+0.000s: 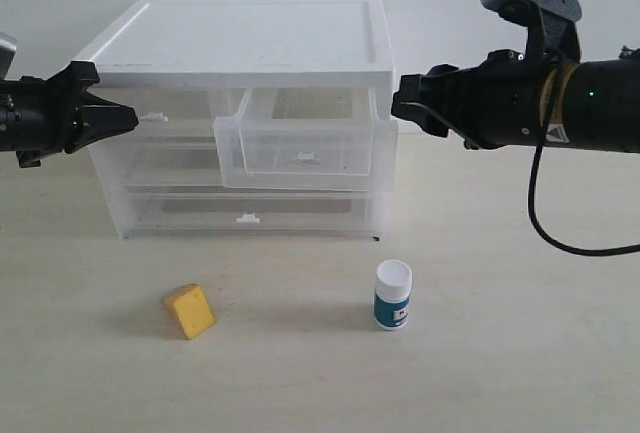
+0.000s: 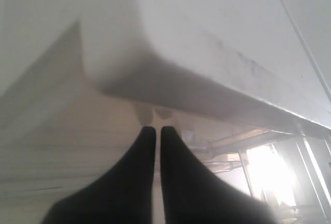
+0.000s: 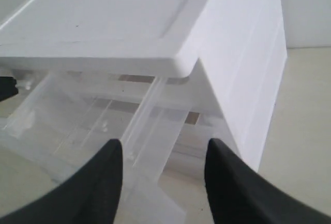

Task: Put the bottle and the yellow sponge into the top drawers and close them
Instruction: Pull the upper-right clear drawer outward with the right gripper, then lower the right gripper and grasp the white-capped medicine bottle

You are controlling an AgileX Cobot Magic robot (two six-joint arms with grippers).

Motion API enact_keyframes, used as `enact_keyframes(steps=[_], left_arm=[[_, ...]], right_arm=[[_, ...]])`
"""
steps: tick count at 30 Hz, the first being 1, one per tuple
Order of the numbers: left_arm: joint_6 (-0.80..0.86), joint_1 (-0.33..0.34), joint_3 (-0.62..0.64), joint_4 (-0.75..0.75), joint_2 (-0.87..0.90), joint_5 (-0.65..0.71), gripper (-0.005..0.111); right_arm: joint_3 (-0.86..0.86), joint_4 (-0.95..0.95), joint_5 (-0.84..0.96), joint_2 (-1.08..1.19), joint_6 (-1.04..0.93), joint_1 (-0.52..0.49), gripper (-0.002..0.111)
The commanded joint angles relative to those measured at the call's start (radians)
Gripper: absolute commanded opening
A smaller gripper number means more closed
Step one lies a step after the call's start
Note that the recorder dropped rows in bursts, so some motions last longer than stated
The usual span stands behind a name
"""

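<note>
Two top drawers, two states: the right top drawer (image 1: 300, 153) stands pulled out of the cabinet (image 1: 250, 38), and the left top drawer (image 1: 165, 123) is shut. We judge we're at the opening step, nothing loaded yet. Our right hand (image 1: 398, 100) is partly open and empty, just beside the cabinet's right wall. Our left hand (image 1: 128, 118) is pinched shut and empty, tips just short of the left drawer's tab. Bottle (image 1: 392, 295) and yellow sponge (image 1: 189, 311) sit on the counter (image 1: 520, 373) in front of the cabinet, bottle rt, sponge lt. Next, probably: left hand must part to take the tab and pull.
</note>
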Motion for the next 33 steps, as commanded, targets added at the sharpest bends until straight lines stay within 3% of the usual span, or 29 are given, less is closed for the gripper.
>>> enact_keyframes(steps=[1,19,21,27,29,33], left_arm=[[0.009,-0.004,-0.015,-0.034,0.003,-0.035,0.004],[0.02,-0.004,-0.015,-0.034,0.003,-0.063,0.004],[0.02,-0.004,-0.015,-0.034,0.003,-0.063,0.004],[0.02,-0.004,-0.015,-0.034,0.003,-0.063,0.004],[0.02,-0.004,-0.015,-0.034,0.003,-0.063,0.004],[0.02,-0.004,-0.015,-0.032,0.003,-0.063,0.004]], right_arm=[[-0.056,-0.002,0.028,0.068,-0.012,-0.007,0.044],[-0.068,0.002,0.061,0.087,-0.038,-0.007,0.044],[-0.068,-0.098,0.092,0.046,0.062,-0.007,0.044],[-0.044,-0.646,0.102,-0.076,0.554,-0.009,0.044],[-0.003,-0.646,0.015,-0.124,0.569,-0.009,0.044],[0.143,-0.646,0.024,-0.17,0.533,-0.006,0.044]])
